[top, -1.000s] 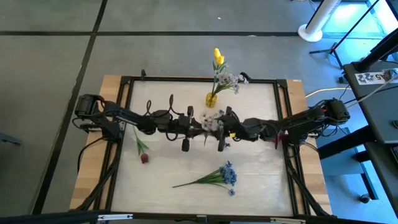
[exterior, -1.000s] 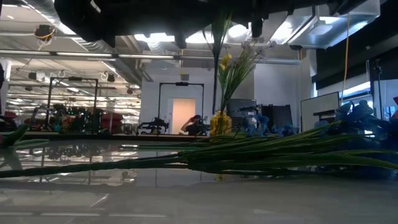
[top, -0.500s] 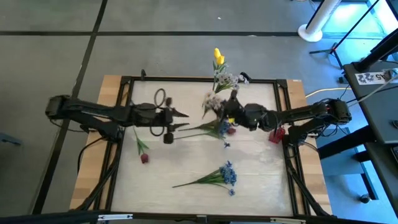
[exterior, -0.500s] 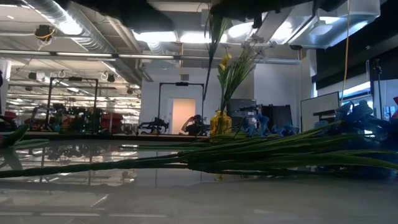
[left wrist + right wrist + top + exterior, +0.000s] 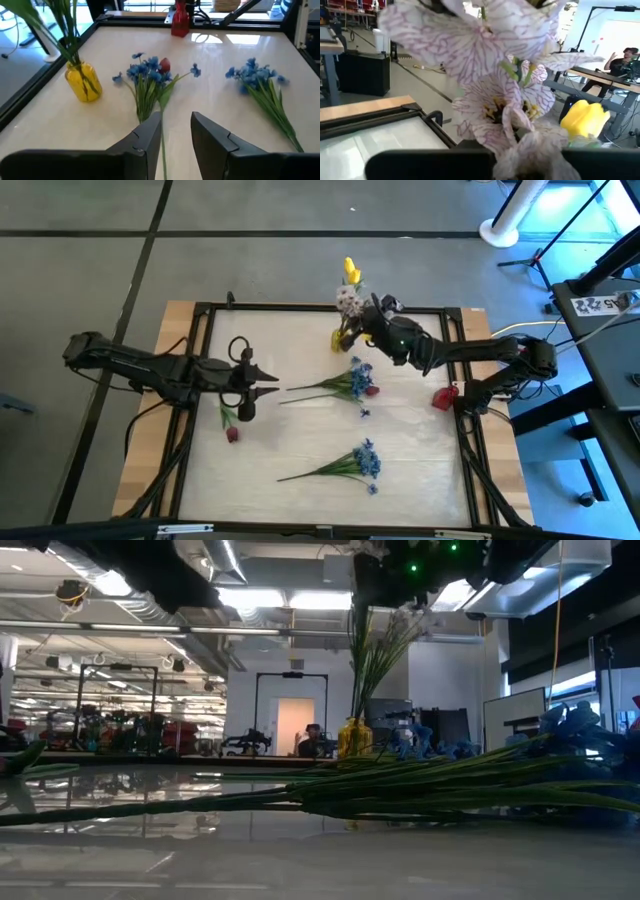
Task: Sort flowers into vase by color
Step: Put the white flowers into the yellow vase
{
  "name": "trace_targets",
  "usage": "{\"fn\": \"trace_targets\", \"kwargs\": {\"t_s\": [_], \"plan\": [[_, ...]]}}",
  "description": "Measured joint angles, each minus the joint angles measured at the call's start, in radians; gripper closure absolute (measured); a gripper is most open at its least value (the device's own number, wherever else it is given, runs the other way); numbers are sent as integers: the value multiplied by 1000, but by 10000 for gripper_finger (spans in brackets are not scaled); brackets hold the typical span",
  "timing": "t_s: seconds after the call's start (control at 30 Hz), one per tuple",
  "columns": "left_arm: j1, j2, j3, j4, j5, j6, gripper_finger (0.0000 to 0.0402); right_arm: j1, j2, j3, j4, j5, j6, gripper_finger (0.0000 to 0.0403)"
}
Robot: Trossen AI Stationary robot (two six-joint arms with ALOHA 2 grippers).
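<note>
My right gripper (image 5: 372, 318) is clenched on the white sprig (image 5: 348, 302) directly above the yellow vase (image 5: 340, 340); my left gripper (image 5: 268, 381) hangs released, near the blue cluster (image 5: 352, 383) lying mid-worktop.

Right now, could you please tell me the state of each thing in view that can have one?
Yellow vase: upright, holding stems.
Yellow tulip: standing in vase.
White sprig: at the vase, gripped by right pincer.
Blue cluster: lying flat mid-table.
Second blue cluster: lying flat.
Dark red tulip: lying flat.
Left pincer: open, empty.
</note>
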Motion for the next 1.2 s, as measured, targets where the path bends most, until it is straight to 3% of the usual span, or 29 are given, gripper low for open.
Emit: {"fn": "trace_targets", "kwargs": {"t_s": [0.2,0.47,0.67,0.93,1.2], "plan": [[2,0,-8,11,-14,-16,301,-23,29,0,-27,-13,34,395],[4,0,-8,55,-13,-18,302,-71,95,0,-67,-38,140,371],[75,31,-8,50,37,-37,296,-87,94,10,-138,-96,183,315],[141,229,-8,159,83,-49,276,-88,93,243,-591,-102,212,203],[198,427,-7,366,208,-60,267,-72,91,456,-1036,-112,212,115]]}}
